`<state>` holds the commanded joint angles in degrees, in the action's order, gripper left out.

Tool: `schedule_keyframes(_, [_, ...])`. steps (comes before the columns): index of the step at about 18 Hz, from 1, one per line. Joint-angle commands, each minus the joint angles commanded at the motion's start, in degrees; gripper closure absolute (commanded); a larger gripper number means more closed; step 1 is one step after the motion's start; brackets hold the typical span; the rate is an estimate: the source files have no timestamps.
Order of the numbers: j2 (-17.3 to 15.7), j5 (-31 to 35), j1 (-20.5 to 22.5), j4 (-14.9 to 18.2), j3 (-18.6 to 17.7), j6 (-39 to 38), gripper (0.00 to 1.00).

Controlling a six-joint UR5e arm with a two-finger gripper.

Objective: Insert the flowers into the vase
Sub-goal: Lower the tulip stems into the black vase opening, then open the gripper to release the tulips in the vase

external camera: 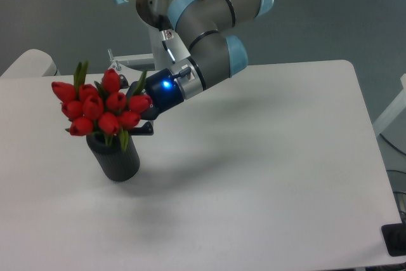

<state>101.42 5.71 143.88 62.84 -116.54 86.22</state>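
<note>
Gripper [141, 117] fingers are mostly hidden behind the red buds at centre-left of the frame, so it cannot be told how wide the jaws stand or whether the stems are gripped between them. A blue light is seen glowing on the dark wrist body just to the right of the bunch. The small bunch of red tulip buds with green stems and narrow green leaves [98, 106] is positioned directly above the matte black, rough-textured cylindrical vase [115, 157], with the lowest buds and a drooping leaf overlapping the vase's mouth. Whether the stems are down inside the mouth is not shown clearly. The vase is stood upright on the white rounded-corner table [266, 169], at lower left. The grey-and-pale-blue jointed arm [209, 36] is stretched down from the top centre toward the bunch.
</note>
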Motion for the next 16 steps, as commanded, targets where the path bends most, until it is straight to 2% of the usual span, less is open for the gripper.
schedule_keyframes(2, [0.44,0.0,0.0,0.0,-0.61,1.66,0.54])
schedule_keyframes(4, [0.79,0.0,0.0,0.09,-1.32,3.16,0.39])
schedule_keyframes(8, [0.79,0.0,0.0,0.09,-1.58,3.34,0.2])
schedule_keyframes(9, [0.79,0.0,0.0,0.09,-1.67,3.34,0.07])
schedule_keyframes(10, [0.79,0.09,0.09,0.09,-1.85,3.34,0.0])
schedule_keyframes(16, [0.7,0.26,0.7,0.09,-1.94,3.34,0.0])
